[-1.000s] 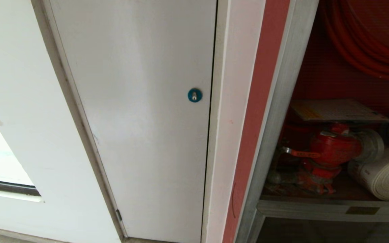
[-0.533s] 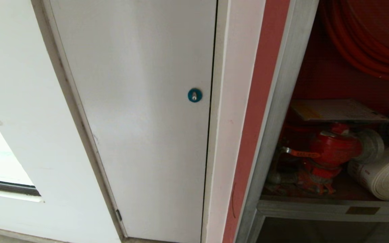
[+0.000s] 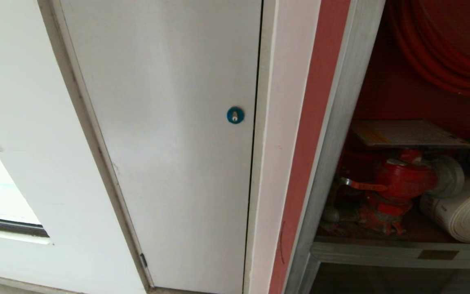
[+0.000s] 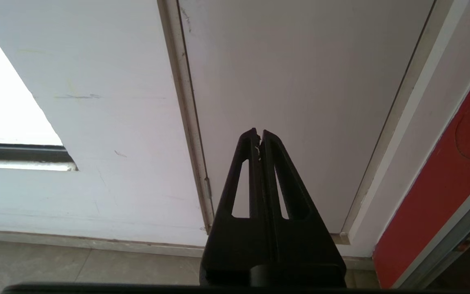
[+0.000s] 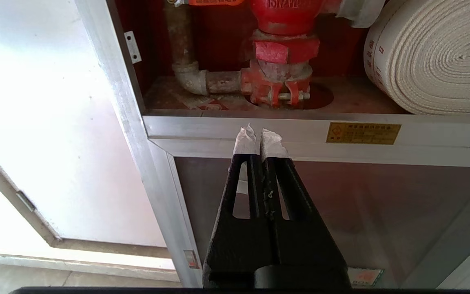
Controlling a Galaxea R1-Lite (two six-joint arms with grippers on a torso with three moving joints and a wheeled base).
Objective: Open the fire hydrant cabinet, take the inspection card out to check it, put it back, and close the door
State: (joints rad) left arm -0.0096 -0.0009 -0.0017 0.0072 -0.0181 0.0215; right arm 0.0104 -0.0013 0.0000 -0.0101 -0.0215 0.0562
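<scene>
The fire hydrant cabinet stands at the right of the head view, its red inside showing past the silver frame. Its door is out of view. The inspection card lies flat on top of the red valve, its yellow patch toward the left. Neither arm shows in the head view. My right gripper is shut and empty, its white-taped tips level with the cabinet's silver crossbar, below the valve. My left gripper is shut and empty, pointing at the white panel door.
A white rolled hose lies right of the valve and a red hose reel hangs above. A lower dark-glass door sits under the crossbar. The white panel door with a blue lock fills the middle.
</scene>
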